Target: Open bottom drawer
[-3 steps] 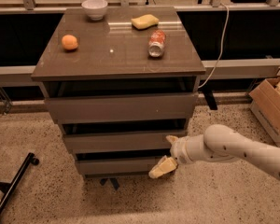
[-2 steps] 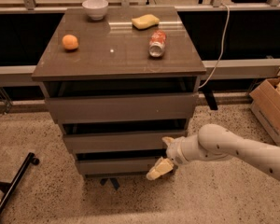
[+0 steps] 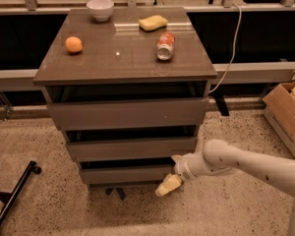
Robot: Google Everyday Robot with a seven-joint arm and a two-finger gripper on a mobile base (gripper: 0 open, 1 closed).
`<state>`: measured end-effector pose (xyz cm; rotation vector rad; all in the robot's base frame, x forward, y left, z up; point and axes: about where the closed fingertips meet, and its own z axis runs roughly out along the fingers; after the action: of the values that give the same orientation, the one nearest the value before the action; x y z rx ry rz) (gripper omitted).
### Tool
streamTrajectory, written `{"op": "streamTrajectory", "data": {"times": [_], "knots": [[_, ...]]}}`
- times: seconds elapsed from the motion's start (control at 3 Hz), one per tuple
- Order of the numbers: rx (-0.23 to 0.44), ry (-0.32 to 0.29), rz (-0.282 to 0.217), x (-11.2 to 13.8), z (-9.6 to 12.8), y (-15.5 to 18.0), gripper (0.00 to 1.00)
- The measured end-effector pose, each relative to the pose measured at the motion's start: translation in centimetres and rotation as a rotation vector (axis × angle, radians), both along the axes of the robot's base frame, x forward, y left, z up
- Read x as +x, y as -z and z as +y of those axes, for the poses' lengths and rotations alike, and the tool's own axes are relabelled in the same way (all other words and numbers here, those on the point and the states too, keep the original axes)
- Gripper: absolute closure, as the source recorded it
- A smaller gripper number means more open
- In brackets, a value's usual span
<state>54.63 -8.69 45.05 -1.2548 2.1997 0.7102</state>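
Note:
The bottom drawer (image 3: pixel 125 174) is the lowest of three grey-brown fronts on the cabinet, plain and without a handle. It sits nearly flush, with a dark gap above it. My gripper (image 3: pixel 171 175) is at the end of the white arm (image 3: pixel 236 163), which comes in from the right. It is at the right end of the bottom drawer front, open in front of it, not yet against it. The middle drawer (image 3: pixel 130 148) and the top drawer (image 3: pixel 128 113) are above it.
On the cabinet top (image 3: pixel 123 58) are a white bowl (image 3: pixel 100 9), an orange (image 3: pixel 73 44), a yellow sponge (image 3: pixel 153 22) and a can lying down (image 3: pixel 165 45). A cardboard box (image 3: pixel 285 114) stands on the floor at right. A black bar (image 3: pixel 14 195) lies at lower left.
The gripper and forearm have shifted a little left, closer to the right end of the bottom drawer front. The drawers have not visibly moved.

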Motion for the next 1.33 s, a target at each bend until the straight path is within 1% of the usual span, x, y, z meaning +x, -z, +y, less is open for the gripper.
{"op": "streamTrajectory", "data": {"times": [0.33, 0.67, 1.0, 1.33], "knots": [[0.004, 0.001, 0.010, -0.1, 0.1, 0.7, 0.00], [-0.005, 0.006, 0.025, 0.1, 0.7, 2.2, 0.00], [0.027, 0.044, 0.011, 1.8, 1.2, 4.9, 0.00], [0.076, 0.099, 0.020, 3.5, 1.3, 9.1, 0.00]]}}
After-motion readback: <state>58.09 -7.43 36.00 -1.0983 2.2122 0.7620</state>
